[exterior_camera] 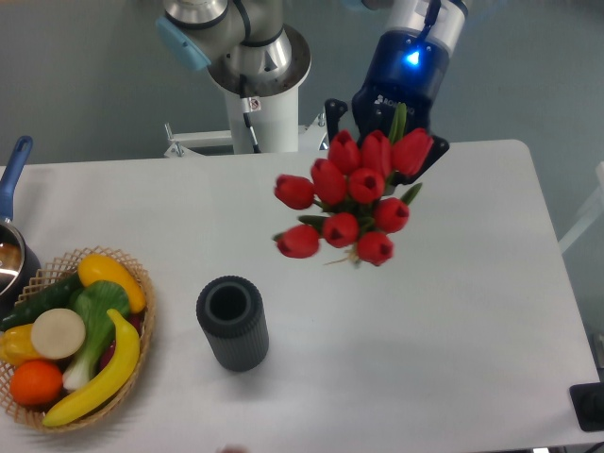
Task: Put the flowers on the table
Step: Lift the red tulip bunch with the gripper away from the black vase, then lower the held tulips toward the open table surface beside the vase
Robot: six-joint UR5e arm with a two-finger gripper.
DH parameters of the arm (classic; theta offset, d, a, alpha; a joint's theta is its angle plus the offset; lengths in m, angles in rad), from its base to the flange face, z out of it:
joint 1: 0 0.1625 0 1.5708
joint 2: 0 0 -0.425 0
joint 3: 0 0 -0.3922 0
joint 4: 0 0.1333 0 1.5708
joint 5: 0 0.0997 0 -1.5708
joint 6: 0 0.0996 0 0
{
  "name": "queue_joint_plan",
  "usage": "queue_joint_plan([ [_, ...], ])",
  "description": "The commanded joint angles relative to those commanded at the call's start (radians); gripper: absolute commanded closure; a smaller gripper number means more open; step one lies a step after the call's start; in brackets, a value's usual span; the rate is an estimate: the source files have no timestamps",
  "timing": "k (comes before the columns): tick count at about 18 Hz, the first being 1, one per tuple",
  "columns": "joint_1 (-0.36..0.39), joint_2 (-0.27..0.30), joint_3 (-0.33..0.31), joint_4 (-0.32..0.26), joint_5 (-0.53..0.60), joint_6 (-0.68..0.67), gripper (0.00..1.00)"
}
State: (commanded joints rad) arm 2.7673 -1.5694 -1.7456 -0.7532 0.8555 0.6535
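The flowers (351, 200) are a bunch of red closed tulip heads on green stems, held in the air above the white table (453, 311), right of centre. My gripper (396, 127) is shut on the stems just behind the heads; the fingers are mostly hidden by the blooms. The heads point toward the camera and down-left. The dark grey ribbed vase (232, 323) stands upright and empty on the table, below and left of the flowers.
A round wicker basket (132, 283) with fruit and vegetables sits at the table's left front. A pot with a blue handle (13, 170) is at the left edge. The robot base (260, 75) stands at the back.
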Motion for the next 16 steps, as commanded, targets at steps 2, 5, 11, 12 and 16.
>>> queue_joint_plan([
  [2, -0.002, 0.009, -0.018, 0.0, 0.066, 0.002, 0.62],
  [5, -0.002, 0.017, -0.043, -0.002, 0.146, 0.023, 0.62],
  [11, -0.003, 0.009, -0.094, -0.06, 0.364, 0.179, 0.62],
  [12, -0.003, 0.005, -0.094, -0.077, 0.405, 0.193, 0.62],
  [16, -0.015, -0.03, -0.103, -0.115, 0.548, 0.267, 0.62],
])
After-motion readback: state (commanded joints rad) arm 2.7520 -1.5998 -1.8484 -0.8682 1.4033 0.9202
